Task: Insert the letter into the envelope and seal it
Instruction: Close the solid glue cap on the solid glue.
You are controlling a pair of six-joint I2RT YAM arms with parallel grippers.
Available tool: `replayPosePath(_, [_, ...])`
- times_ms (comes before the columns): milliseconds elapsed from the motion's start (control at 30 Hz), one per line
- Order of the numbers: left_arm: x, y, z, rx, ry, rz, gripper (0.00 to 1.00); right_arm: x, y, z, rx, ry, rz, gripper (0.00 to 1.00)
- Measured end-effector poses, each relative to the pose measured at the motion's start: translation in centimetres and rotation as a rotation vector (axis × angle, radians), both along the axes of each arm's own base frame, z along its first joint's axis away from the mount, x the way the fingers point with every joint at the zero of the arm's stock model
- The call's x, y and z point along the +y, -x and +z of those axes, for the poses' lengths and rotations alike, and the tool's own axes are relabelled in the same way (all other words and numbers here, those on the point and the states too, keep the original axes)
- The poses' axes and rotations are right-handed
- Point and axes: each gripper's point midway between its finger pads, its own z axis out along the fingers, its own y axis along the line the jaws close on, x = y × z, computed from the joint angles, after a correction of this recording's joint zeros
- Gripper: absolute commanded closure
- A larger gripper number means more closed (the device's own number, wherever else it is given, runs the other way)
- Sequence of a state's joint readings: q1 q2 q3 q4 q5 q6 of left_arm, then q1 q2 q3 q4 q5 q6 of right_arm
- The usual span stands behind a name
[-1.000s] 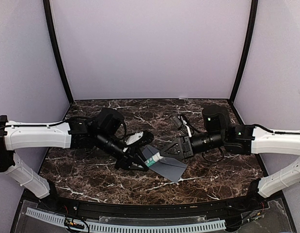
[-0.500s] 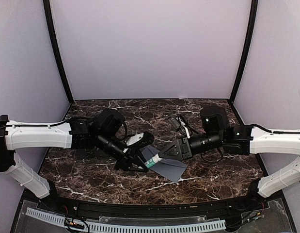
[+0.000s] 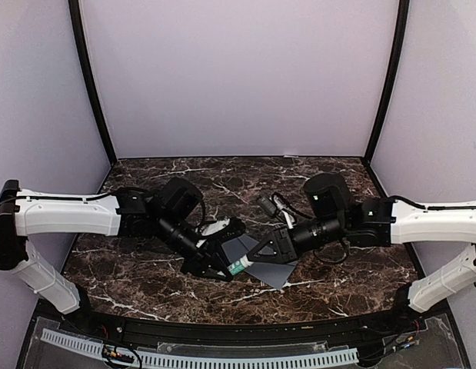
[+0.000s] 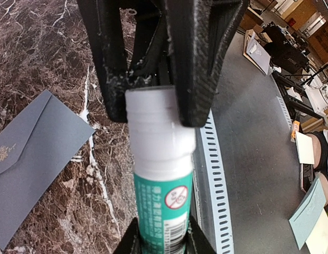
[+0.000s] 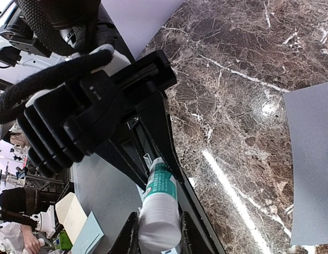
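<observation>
Gripping glue stick [image 4: 161, 180], left hand [image 3: 223, 259], right hand [image 3: 265, 247], envelope [image 3: 277, 268] beneath

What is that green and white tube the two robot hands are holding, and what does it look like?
It looks like a glue stick: a round plastic tube with a white cap end and a green label showing a red no-sign and a barcode. It is held off the marble table, close to the grey envelope. The right gripper pinches the white end and the left gripper pinches the green body.
</observation>
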State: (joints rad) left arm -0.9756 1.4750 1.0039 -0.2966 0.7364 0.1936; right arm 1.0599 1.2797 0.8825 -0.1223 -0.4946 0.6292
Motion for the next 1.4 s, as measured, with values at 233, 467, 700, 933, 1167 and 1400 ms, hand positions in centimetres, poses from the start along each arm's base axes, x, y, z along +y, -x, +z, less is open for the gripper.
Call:
replayPosePath(233, [0.2, 0.2, -0.2, 0.038, -0.013, 0.003, 1.0, 0.6, 0.5, -0.8, 0.002, 0.02, -0.002, 0.94])
replayPosePath(467, [0.8, 0.4, -0.7, 0.087, -0.02, 0.001, 1.0, 1.4, 0.7, -1.2, 0.016, 0.021, -0.011, 0.95])
replayPosePath(700, [1.6, 0.9, -1.4, 0.123, -0.054, 0.0, 1.0, 2.3, 1.1, -2.0, 0.038, 0.023, -0.004, 0.95])
replayPosePath(933, [2.2, 1.2, -2.0, 0.146, -0.075, 0.005, 1.0, 3.0, 1.4, -2.5, 0.056, 0.017, -0.002, 0.96])
replayPosePath(1167, [2.9, 1.4, -2.1, 0.171, -0.077, 0.018, 1.0, 3.8, 1.5, -2.6, 0.066, 0.0, 0.0, 0.97])
replayPosePath(1400, [3.0, 1.3, -1.9, 0.169, -0.07, 0.023, 0.88, 3.9, 1.4, -2.5, 0.045, -0.001, -0.014, 0.97])
